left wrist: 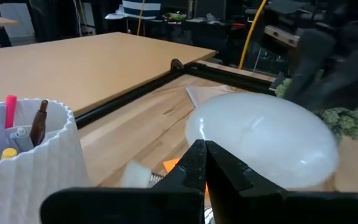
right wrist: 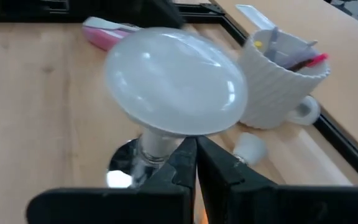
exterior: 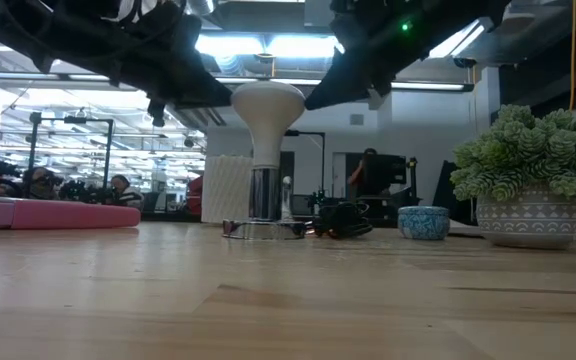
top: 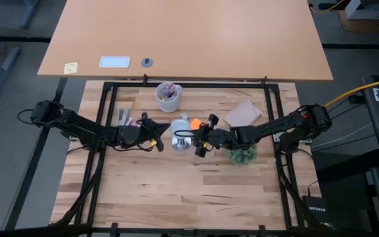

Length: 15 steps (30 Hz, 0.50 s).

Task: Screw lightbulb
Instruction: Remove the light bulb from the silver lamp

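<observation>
A: Looking down from the high view: the lightbulb (top: 179, 126) sits mid-desk between both tools. Left tool (top: 161, 143) just beside it, fingers pinched together, empty. Right tool (top: 199, 149) likewise closed, gripping nothing. Bare desk (top: 176, 197) wide open toward the near edge.

B: Obstacles?

A: Pen cup (top: 168, 96) beyond the bulb, plant (top: 242, 154) under the right arm, black frame rail (top: 189, 85) along the far edge.

B: Low view?

A: Lightbulb (exterior: 266, 125) upright, dome up, base in the shiny socket (exterior: 264, 228). Both arms overhead. Plant pot (exterior: 531, 215) to one side, pink case (exterior: 53, 213) well apart on the other.

B: Left wrist?

A: Closed fingers (left wrist: 194, 168) near the dome (left wrist: 263, 140); pen cup (left wrist: 27, 155) close by.

B: Right wrist?

A: Closed fingers (right wrist: 194, 165) just below the dome (right wrist: 176, 81); pen cup (right wrist: 278, 84) behind.
</observation>
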### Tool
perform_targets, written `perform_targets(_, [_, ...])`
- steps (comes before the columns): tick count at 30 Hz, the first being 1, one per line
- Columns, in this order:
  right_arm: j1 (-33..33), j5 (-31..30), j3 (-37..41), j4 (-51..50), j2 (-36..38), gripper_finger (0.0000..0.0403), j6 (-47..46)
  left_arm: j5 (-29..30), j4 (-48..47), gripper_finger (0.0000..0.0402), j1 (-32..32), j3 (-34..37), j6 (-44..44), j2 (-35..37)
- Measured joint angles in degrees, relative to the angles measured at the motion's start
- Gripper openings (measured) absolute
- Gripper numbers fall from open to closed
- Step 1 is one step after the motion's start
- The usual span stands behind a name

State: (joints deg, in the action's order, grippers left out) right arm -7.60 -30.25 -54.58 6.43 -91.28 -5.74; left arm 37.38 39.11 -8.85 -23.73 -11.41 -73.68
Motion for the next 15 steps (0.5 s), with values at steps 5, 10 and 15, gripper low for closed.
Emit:
perform_targets(5, [2.01, -1.62, 0.10, 0.33, 0.02, 0.0019, -0.03, -2.86, 0.24, 0.0000, -1.50, 0.00, -0.62, 0.03])
perform_targets(10, [4.14, 1.46, -0.12, 2.41, 0.06, 0.0019, -0.48, -3.08, 0.05, 0.0000, -2.78, -0.04, -0.64, -0.09])
perform_targets(15, [6.08, 4.23, -0.12, 4.90, -0.56, 0.0019, -0.02, -2.54, 0.48, 0.0000, -2.88, -0.07, -0.63, -0.10])
